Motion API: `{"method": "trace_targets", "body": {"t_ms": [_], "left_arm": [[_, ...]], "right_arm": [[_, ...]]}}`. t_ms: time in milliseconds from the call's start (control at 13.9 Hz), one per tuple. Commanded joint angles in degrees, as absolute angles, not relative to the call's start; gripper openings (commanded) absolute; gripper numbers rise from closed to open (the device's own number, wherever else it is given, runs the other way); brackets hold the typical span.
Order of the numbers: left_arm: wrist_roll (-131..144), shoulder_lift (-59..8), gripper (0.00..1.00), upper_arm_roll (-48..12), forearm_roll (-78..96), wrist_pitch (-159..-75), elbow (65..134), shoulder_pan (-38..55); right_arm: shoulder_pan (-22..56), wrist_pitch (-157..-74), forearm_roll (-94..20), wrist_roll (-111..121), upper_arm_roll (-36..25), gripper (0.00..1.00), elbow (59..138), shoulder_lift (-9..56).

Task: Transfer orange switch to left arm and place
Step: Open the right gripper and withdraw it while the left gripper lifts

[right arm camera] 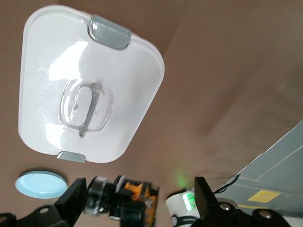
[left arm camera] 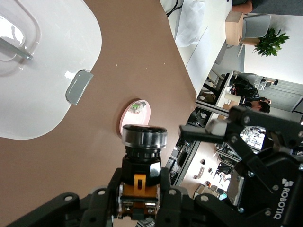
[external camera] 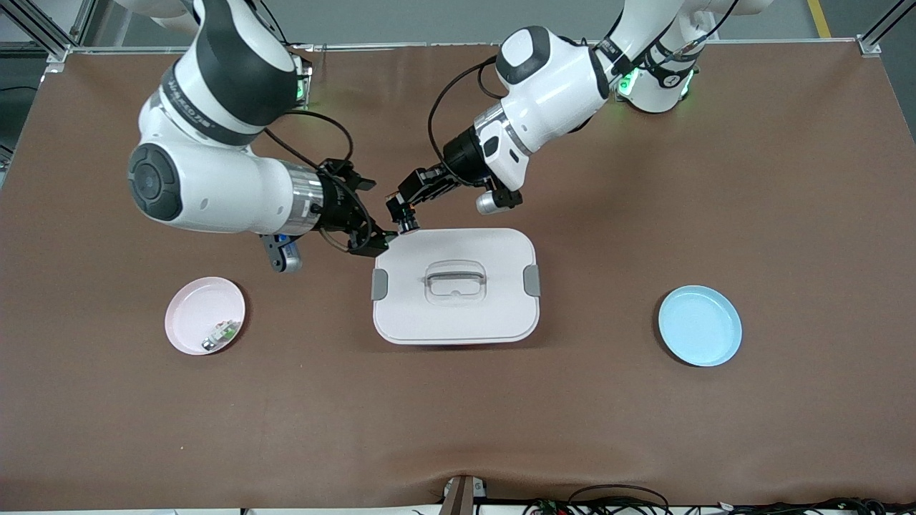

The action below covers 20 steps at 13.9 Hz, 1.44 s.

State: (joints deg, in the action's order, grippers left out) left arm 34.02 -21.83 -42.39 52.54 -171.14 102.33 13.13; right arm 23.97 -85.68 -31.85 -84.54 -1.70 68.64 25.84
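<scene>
My left gripper [external camera: 404, 218] clamps the tiny black orange switch [left arm camera: 140, 176] over the large white plastic box's [external camera: 455, 286] corner. My right gripper [external camera: 372, 242] brackets it, fingers [right arm camera: 71, 204] spread, not touching.

Brown matte table [external camera: 787, 179] across nearly the whole front view, slightly rippled along the edge nearest the camera. Silver aluminium framing [external camera: 50, 43] at the corners by the top edge. Above that edge, a strip of grey floor [external camera: 429, 18] crossed by a yellow line [external camera: 819, 18]. Dark cables [external camera: 622, 501] bunched below the near edge. In the left wrist view, a bright room: pale wall [left arm camera: 284, 66], potted green plant [left arm camera: 270, 40], light wooden box [left arm camera: 234, 26], and a grey seat [left arm camera: 258, 21], possibly a chair. In the right wrist view, grey floor again, with a yellow marking [right arm camera: 265, 195]. Even, soft light throughout; only faint shadows on the table.
</scene>
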Motion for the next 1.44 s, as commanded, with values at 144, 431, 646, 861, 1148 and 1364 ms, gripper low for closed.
{"method": "trace_targets", "body": {"t_ms": [144,431,646,861,1148,1364], "left_arm": [[34.72,-19.87,0.15,-42.01,50.37,-172.0,105.55,13.01],[34.72,-16.8,0.15,-41.92,48.16,-171.91,110.03,11.78],[34.63,-13.72,0.15,-41.84,48.08,-171.91,113.37,10.46],[34.45,-12.31,0.15,-41.57,45.37,-171.74,115.39,8.44],[34.45,-11.61,0.15,-41.22,39.92,-170.86,116.63,5.98],[34.63,-9.68,0.15,-41.22,31.33,-161.77,116.46,1.25]], "right_arm": [[16.71,-78.5,-24.72,-62.02,-1.06,1.0,69.7,21.54],[13.37,-75.68,-14.96,-41.97,-1.14,1.0,69.7,20.13],[10.29,-75.59,-9.07,-29.13,-1.14,1.0,69.7,19.87],[6.61,-76.28,-4.49,-16.74,-1.14,1.0,69.52,19.51],[0.98,-81.29,-0.98,-2.84,-1.14,1.0,69.61,19.95],[-0.79,-84.46,2.28,-1.14,-1.14,1.0,69.61,19.95]]}}
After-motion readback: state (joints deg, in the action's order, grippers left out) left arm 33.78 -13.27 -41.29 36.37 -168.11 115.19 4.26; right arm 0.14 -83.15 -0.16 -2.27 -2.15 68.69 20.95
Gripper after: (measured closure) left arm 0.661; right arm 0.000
